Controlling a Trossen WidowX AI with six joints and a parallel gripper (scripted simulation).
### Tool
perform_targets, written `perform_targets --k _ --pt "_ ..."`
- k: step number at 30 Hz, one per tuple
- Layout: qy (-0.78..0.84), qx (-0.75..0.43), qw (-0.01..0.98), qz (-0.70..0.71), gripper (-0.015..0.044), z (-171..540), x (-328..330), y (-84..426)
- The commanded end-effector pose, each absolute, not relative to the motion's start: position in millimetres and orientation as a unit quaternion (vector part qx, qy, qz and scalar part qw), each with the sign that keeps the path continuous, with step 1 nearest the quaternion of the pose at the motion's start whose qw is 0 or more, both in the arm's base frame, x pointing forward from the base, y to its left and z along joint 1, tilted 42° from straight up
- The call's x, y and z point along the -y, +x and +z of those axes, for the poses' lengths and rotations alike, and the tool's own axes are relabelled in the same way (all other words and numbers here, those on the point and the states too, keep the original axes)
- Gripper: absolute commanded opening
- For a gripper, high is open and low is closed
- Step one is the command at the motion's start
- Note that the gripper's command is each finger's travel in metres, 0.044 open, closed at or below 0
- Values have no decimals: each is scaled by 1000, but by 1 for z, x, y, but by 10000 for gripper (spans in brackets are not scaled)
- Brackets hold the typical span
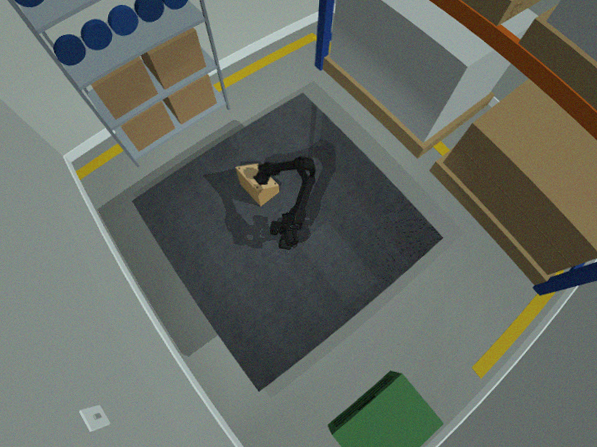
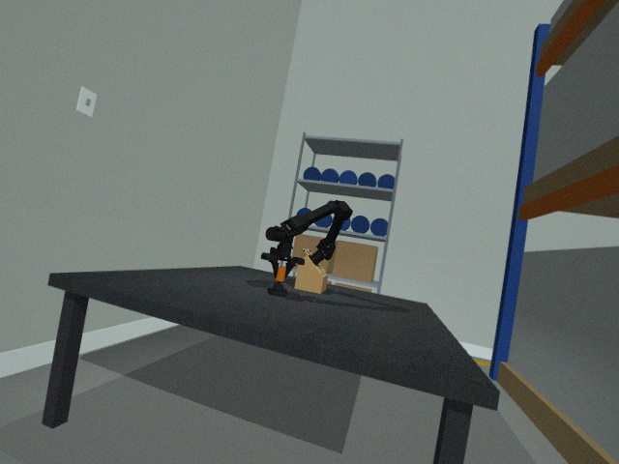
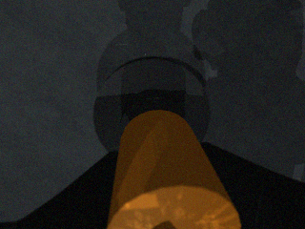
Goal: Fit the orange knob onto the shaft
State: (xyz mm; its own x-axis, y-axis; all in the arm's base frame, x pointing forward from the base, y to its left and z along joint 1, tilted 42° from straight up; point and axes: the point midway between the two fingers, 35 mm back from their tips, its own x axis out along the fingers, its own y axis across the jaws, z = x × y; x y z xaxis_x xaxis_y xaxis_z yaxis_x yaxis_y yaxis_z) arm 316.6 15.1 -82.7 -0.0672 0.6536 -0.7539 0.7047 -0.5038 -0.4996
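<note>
The orange knob (image 2: 280, 274) (image 3: 157, 162) is upright between the two black fingers of my gripper (image 2: 281, 272) (image 3: 159, 155), which is shut on it. The dark round pedestal (image 2: 276, 290) (image 3: 198, 112) stands on the table directly below the knob. In the exterior view the knob's lower end is just above the pedestal's base, with a dark part between them. In the wrist view the knob's far end overlaps the dark middle of the pedestal. The shaft cannot be told apart there, nor its flat side, nor whether the knob is around it. The arm hides the knob in the top view.
A light wooden block (image 1: 267, 192) (image 2: 310, 279) with a slanted top stands under the arm's base on the dark table (image 1: 304, 304) (image 2: 349, 330). The arm (image 1: 305, 190) (image 2: 340, 212) arches over from it. Shelves and boxes stand around the room, off the table.
</note>
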Motion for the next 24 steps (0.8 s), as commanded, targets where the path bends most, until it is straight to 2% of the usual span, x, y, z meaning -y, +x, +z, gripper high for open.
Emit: perform_targets --k 1,24 --pt "684 -501 28 -530 0 -83 -15 318" --pt "684 -487 11 -543 0 -81 -13 319"
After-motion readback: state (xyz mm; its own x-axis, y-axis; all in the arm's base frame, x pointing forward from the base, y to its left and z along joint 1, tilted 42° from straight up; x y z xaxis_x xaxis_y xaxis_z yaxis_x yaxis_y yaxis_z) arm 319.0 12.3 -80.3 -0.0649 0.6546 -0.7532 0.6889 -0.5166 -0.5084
